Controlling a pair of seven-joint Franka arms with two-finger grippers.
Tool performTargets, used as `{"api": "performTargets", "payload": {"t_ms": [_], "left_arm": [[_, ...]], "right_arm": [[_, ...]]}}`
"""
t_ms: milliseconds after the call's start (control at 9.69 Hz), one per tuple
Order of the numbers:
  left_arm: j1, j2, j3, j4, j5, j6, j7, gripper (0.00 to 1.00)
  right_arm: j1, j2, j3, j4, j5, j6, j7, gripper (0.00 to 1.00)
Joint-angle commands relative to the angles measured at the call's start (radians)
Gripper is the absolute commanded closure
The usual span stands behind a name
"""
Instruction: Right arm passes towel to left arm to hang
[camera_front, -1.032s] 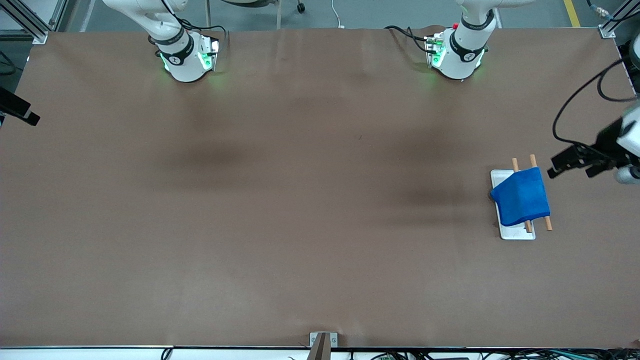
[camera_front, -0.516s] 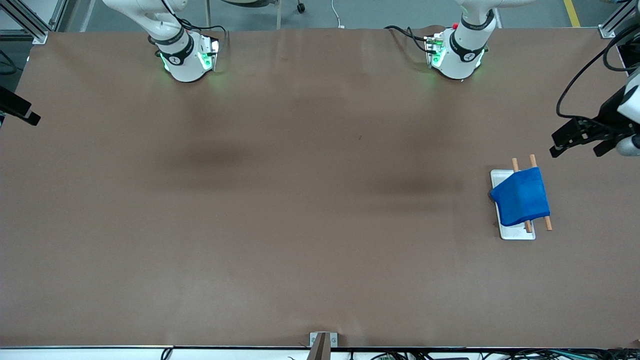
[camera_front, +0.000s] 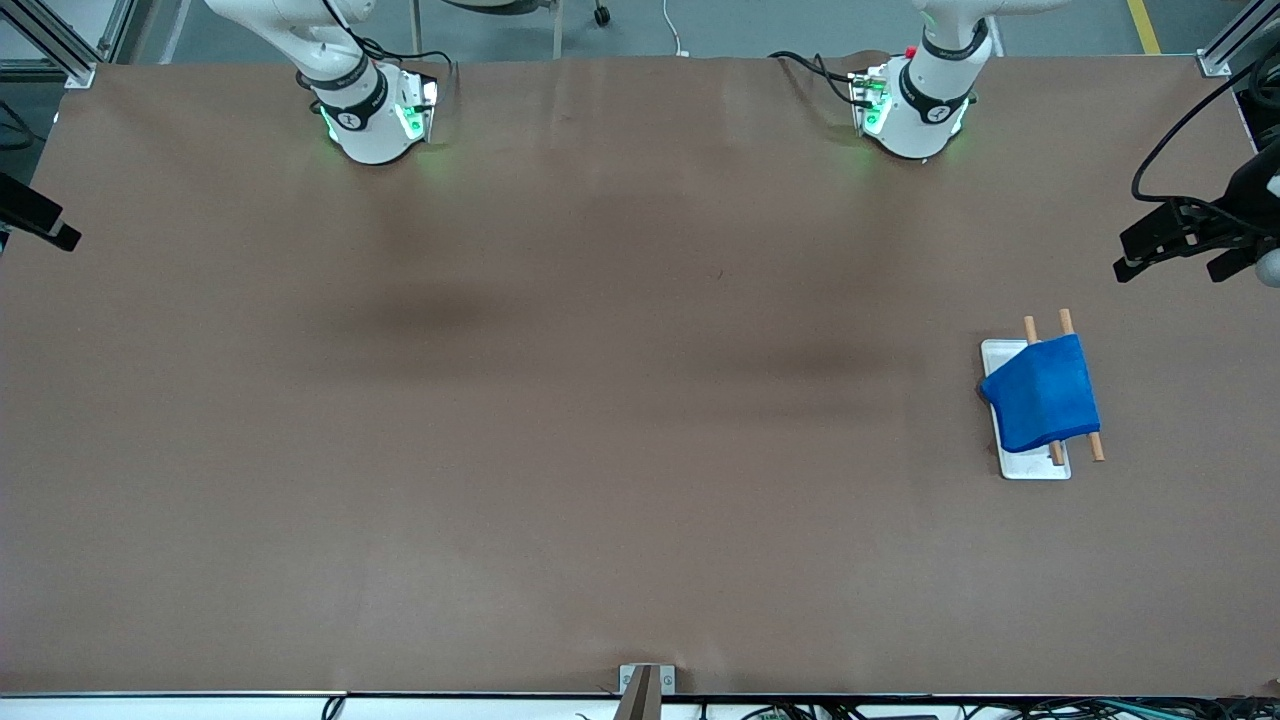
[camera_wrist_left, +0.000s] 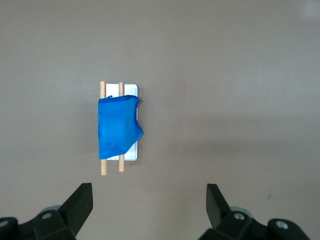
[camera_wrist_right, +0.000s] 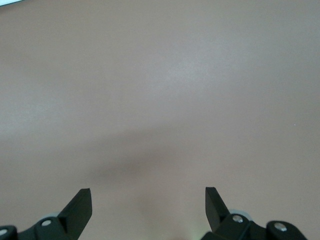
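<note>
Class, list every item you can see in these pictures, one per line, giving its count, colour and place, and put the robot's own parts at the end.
towel: one, bright blue, draped over the two rods, toward the left arm's end of the table.
rods: two, light wood, lying side by side under the towel, their ends sticking out past it.
tray: one, white, flat on the table under the rods and towel.
table: one, brown surface.
left arm: one, white with black bands, base with green light and red knob.
right arm: one, white with black bands, green-lit base.
left gripper: one, black, open, up over the table edge at the left arm's end.
right gripper: one, black, open, over bare table.
</note>
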Motion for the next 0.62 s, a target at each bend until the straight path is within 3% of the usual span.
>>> {"api": "performTargets", "payload": {"t_ms": [0,516], "left_arm": [[-0.002,-0.021,-0.007,-0.064,0.025,0.021,-0.014,0.00],[-0.043,-0.033,0.005,-0.084,0.010,0.019,-0.057,0.00]], "right_arm": [[0.006,0.006,-0.003,0.017,-0.018,-0.014,0.005,0.00],[0.003,0.006,-0.003,0.014,-0.016,-0.015,0.000,0.00]]}}
